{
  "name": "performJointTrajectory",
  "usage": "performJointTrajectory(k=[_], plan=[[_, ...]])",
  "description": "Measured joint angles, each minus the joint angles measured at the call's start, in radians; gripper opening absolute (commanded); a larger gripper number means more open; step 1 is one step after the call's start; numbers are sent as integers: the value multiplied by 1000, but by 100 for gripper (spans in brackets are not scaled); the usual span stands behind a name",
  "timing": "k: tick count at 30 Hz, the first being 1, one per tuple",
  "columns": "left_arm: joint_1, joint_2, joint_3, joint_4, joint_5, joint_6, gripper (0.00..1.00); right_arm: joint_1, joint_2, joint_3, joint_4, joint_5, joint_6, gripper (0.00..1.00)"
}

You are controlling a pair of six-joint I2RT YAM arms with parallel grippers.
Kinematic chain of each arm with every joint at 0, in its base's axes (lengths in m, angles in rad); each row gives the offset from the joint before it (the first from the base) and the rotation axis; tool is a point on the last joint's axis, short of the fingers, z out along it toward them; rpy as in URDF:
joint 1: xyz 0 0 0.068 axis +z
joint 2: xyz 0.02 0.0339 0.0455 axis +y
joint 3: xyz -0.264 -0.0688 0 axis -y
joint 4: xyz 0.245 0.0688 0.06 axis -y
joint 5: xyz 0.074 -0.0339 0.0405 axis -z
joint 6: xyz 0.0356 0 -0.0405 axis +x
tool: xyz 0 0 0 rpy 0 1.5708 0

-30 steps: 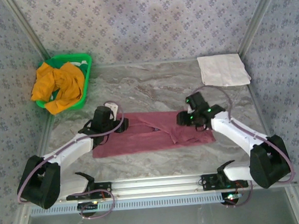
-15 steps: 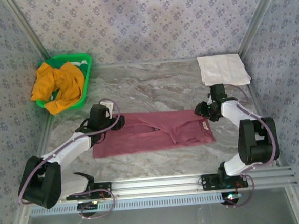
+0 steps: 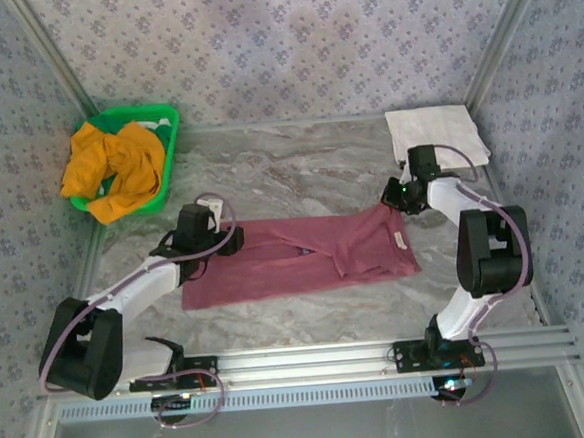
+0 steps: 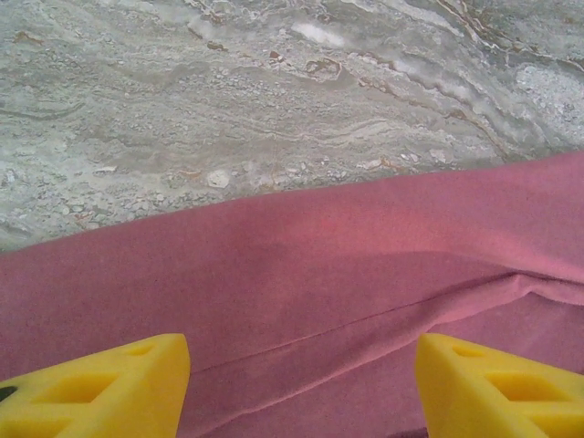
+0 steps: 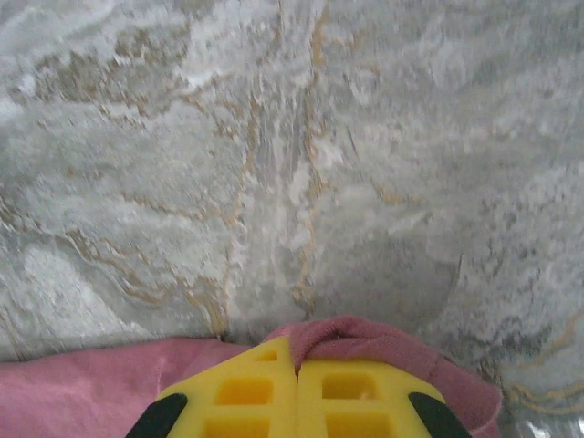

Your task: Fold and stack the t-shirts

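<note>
A maroon t-shirt [image 3: 295, 259] lies flat in a long strip across the middle of the grey marbled desk [image 3: 299, 168]. At its 10 o'clock edge the left gripper [image 4: 301, 351] is over the cloth, yellow fingers spread apart. At its 2 o'clock corner the right gripper [image 5: 294, 360] is pinched together on a bunched fold. Farther back, a mustard-orange t-shirt [image 3: 118, 166] is heaped in the green plastic basket [image 3: 165, 123] at 10 o'clock, and a folded white cloth [image 3: 437, 136] lies at 2 o'clock.

No text, brand, number or sign could be read, small white tag [image 3: 398, 240] on the maroon t-shirt [image 3: 275, 265] was too tiny to make out
</note>
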Motion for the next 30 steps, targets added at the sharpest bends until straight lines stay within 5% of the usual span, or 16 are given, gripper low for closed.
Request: performJointTrajectory(k=[6,9,17,30], plan=[[27,9,0,-1,-15,-11,66,-25,69,48,0,9,3,0],[51,26,3,-2,-34,-35,66,-34,101,53,-1,27,13,26],[96,113,29,-36,-48,-77,62,-45,142,82,0,37,29,48],[207,171,80,-142,-80,-199,57,110,-293,-113,16,204,29,53]])
